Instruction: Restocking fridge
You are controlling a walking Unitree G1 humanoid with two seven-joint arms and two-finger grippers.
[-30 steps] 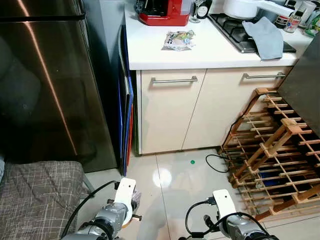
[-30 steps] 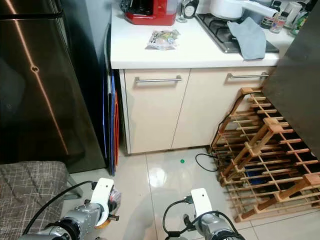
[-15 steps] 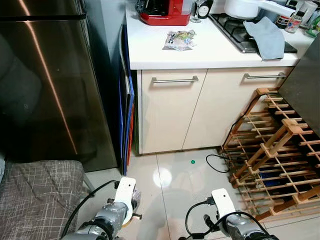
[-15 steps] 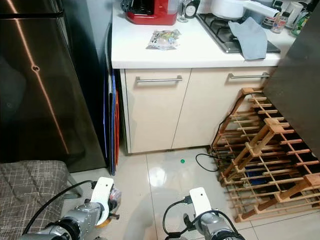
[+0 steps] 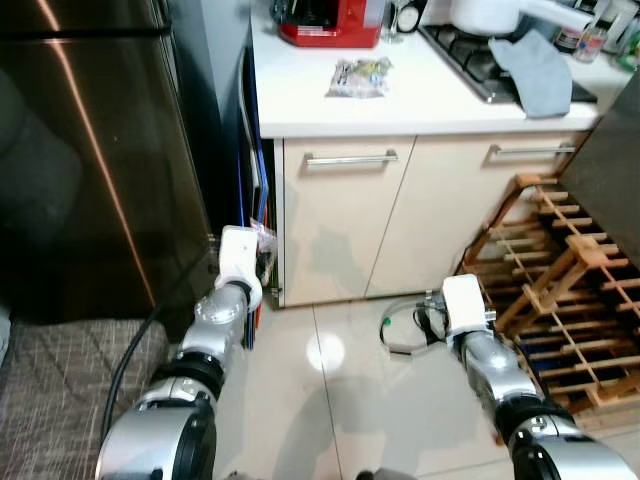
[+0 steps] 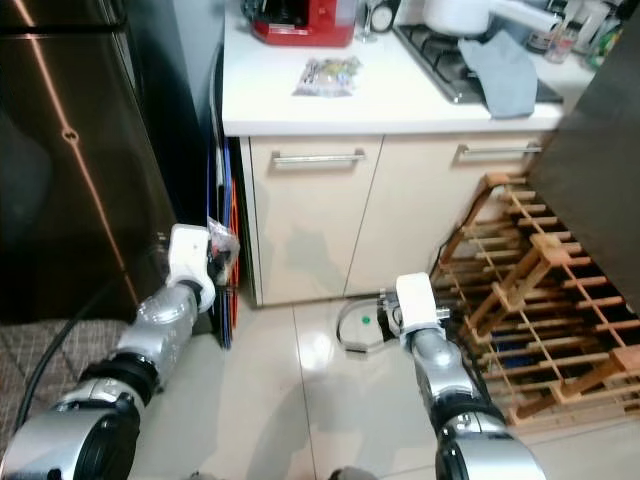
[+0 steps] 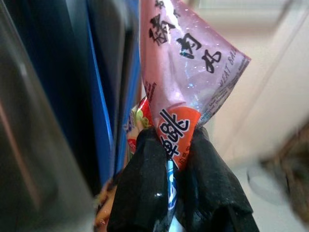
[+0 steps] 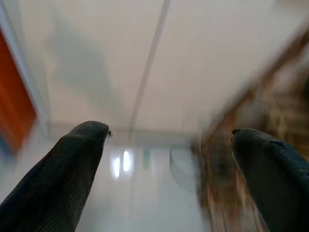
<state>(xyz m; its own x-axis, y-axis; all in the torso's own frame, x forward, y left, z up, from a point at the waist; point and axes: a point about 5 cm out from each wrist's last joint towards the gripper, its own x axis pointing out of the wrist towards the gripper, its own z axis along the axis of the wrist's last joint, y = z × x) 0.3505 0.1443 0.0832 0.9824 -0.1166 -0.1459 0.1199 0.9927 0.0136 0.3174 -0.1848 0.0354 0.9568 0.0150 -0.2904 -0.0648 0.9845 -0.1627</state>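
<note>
Kitchen corner seen from above: dark steel fridge [image 5: 90,170] on the left with its door shut, white worktop [image 5: 310,105] beside it over cream cabinet doors [image 5: 345,225], glossy tiled floor [image 5: 340,400] below. Left hand [image 7: 176,186] raised beside the fridge's front corner, black fingers [image 7: 145,183] pinched tight on the lower edge of a pink, translucent snack packet [image 7: 186,72] printed with dark characters and an orange patch; packet held upright just beside the blue boards [image 5: 252,180] standing in the gap between fridge and cabinet. Right hand [image 8: 169,159] held low over the floor in front of the cabinet, two fingers spread wide apart with nothing between them. Second, crinkled food packet [image 5: 358,77] lying flat on the worktop, well apart from both hands. Red appliance [image 5: 325,20] at the back of the worktop, grey cloth [image 5: 535,70] draped over the gas hob [image 5: 470,60]. Wooden wine rack [image 5: 560,270] on the right, leaning against the cabinet. Grey checked cushion [image 5: 60,390] in the lower left corner.
</note>
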